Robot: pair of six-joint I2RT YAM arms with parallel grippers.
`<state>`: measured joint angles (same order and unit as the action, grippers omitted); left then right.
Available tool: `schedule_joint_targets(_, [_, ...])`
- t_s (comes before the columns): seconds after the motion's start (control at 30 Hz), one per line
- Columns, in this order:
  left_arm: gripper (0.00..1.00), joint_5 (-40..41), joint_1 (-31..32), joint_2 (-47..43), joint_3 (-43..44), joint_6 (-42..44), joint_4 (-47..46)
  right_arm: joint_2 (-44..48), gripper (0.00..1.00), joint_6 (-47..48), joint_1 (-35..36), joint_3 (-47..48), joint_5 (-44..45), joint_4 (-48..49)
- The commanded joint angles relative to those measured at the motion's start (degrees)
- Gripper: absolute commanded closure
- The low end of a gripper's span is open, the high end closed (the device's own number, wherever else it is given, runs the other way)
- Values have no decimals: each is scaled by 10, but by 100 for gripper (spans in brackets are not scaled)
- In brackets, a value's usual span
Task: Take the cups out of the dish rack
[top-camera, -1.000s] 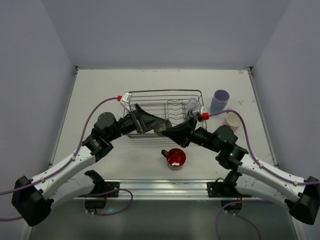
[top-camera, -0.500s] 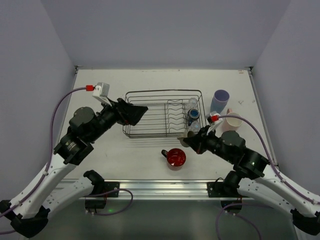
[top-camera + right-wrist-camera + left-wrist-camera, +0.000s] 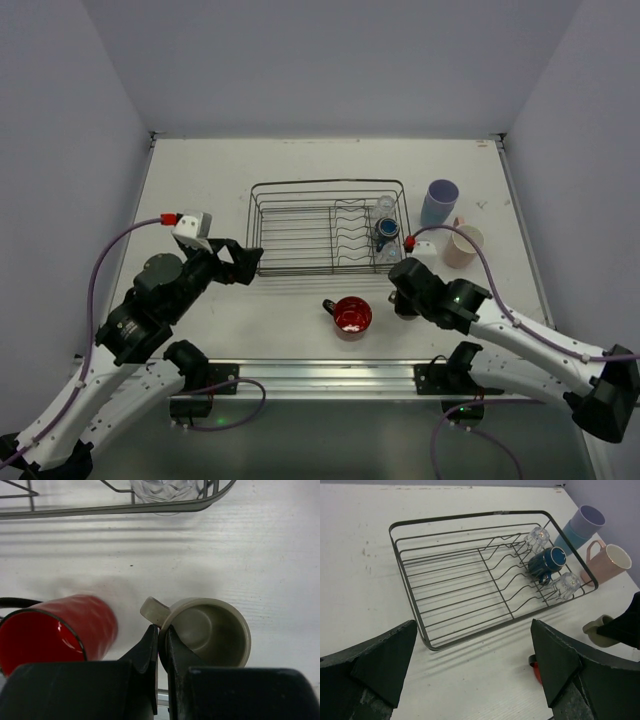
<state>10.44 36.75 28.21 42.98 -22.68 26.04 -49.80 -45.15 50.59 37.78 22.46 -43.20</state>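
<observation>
The dish rack [image 3: 325, 184] [image 3: 470, 517] stands mid-table and holds a dark blue cup [image 3: 386, 230] [image 3: 547, 562] between two clear glasses [image 3: 537, 537] [image 3: 567, 584]. My right gripper [image 3: 162, 637] [image 3: 405, 303] is shut on the rim of the small olive-beige cup [image 3: 215, 630] [image 3: 597, 630], beside its handle, in front of the rack's right corner. Whether the cup touches the table I cannot tell. The red mug [image 3: 352, 314] [image 3: 55, 630] lies just left of it. My left gripper [image 3: 245, 262] [image 3: 470, 665] is open and holds nothing, near the rack's front left corner.
A lavender tumbler [image 3: 439, 200] [image 3: 585, 522] and a pink cup [image 3: 464, 243] [image 3: 610, 562] stand on the table right of the rack. The rack's front wire [image 3: 100, 511] runs close beyond the right gripper. The arm bases line the table's near edge.
The right gripper has carried the olive-beige cup from the rack's front out to the table beside the red mug. The left arm has drawn back from the rack toward the near left.
</observation>
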Motion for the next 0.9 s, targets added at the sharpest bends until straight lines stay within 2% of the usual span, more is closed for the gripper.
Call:
schedule_joint_targets(0.0, [0,4,-3,-9,-2,33,-7,-45,100,-49,-5,3,49,11])
schedule_joint_targets(0.4, [0,-2,-4,-18,-6,42,-7,-168,100,-82,-6,-18,41,111])
schedule_joint_targets(0.6, [0,-2,-4,-18,-9,40,-7,-195,98,-105,-6,-16,98,109])
schedule_joint_targets(0.67, [0,-2,-4,-16,-9,40,-7,-181,85,-101,-5,-16,96,112])
schedule_joint_targets(0.7, [0,-2,-4,-12,-9,40,-7,-175,74,-95,-4,-17,94,111])
schedule_joint_targets(0.73, [0,-3,-5,-11,-9,39,-7,-168,68,-92,-3,-15,92,110])
schedule_joint_targets(0.77, [0,-3,-5,-10,-9,39,-7,-160,57,-88,-4,-14,87,109])
schedule_joint_targets(0.83, [0,-4,-5,-9,-9,38,-7,-135,42,-80,-2,-10,83,99])
schedule_joint_targets(0.87, [0,-4,-5,-8,-9,38,-7,-126,39,-79,-2,-8,82,94])
